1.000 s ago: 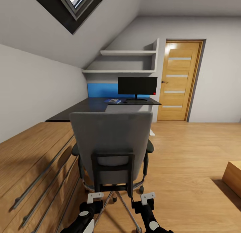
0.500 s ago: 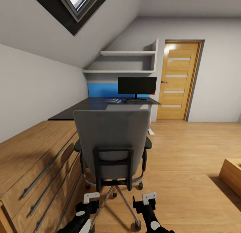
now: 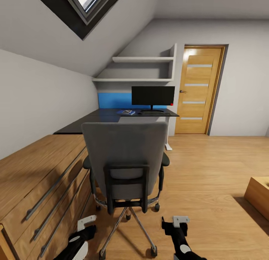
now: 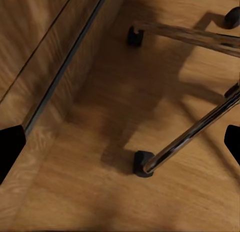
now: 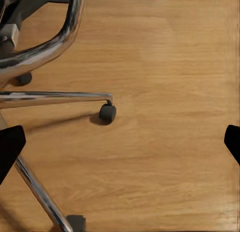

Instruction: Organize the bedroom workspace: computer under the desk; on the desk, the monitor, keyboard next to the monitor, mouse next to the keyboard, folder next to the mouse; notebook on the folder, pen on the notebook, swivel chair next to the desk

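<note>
The grey swivel chair (image 3: 125, 159) stands with its back to me, short of the black desk (image 3: 104, 118). On the desk's far end stands the monitor (image 3: 153, 96), with the keyboard (image 3: 155, 113) at its foot. Left of that lies the blue folder (image 3: 126, 112) with the dark notebook on it. The computer, mouse and pen are too small or hidden to make out. My left gripper (image 3: 86, 222) (image 4: 120, 147) and right gripper (image 3: 175, 222) (image 5: 120, 144) hang open and empty on either side of the chair's chrome base (image 4: 195, 132) (image 5: 55, 96).
A light wooden drawer chest (image 3: 41, 178) runs along the left, close to my left arm. A wooden box (image 3: 257, 196) sits at the right edge. Wooden floor (image 3: 209, 166) stretches right toward the door (image 3: 200, 90). Wall shelves (image 3: 144, 60) hang above the desk.
The view first drew back a little from the chair. Then both arms spread apart, the left gripper toward the chest and the right one outward to the right.
</note>
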Motion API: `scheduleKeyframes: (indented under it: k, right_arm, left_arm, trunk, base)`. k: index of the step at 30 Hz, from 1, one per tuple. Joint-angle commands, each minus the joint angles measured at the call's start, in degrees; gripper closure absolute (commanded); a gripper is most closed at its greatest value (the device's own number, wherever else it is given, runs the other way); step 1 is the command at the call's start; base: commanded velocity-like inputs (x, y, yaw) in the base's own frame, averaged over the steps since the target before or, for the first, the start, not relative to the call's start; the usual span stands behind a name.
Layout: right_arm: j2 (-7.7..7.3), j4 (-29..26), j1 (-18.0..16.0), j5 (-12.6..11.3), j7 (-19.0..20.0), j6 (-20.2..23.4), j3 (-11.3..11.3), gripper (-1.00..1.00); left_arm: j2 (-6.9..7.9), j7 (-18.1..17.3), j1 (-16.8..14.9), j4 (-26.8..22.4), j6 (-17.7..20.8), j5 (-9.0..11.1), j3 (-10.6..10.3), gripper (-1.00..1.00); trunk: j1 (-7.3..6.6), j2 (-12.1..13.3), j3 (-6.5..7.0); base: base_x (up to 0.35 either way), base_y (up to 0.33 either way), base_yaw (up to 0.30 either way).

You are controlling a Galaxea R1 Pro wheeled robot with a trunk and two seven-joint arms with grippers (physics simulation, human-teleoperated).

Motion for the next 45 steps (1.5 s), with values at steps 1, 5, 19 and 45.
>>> scheduleKeyframes:
  k: [1,5,19,45]
  right_arm:
    - [-0.49,-0.1,0.0,-0.4,-0.3,-0.2,-0.2,-1.00]
    - [-0.90,-0.3,0.0,-0.4,-0.2,-1.2,-0.5,-1.00]
    - [-1.03,0.0,0.0,-0.1,0.0,-6.4,-0.4,-1.00]
    - [-0.77,0.2,0.0,0.0,0.1,-6.5,-0.3,-1.00]
  left_arm:
    - [0.17,0.4,0.0,-0.1,0.1,0.4,1.2,-1.00]
    - [0.23,0.3,0.0,0.0,0.0,0.3,3.1,-1.00]
    - [0.19,0.1,0.0,-0.1,-0.2,0.2,3.8,-1.00]
    - [0.12,0.1,0.0,-0.5,-0.3,0.1,3.7,-1.00]
  trunk:
    - [-0.01,0.0,-0.06]
    - [-0.01,0.0,-0.06]
    - [-0.01,0.0,-0.06]
    - [-0.01,0.0,0.41]
  base:
    - [0.000,0.000,0.000]
    - [0.105,0.000,0.000]
    - [0.273,0.000,0.000]
    - [0.256,-0.064,-0.050]
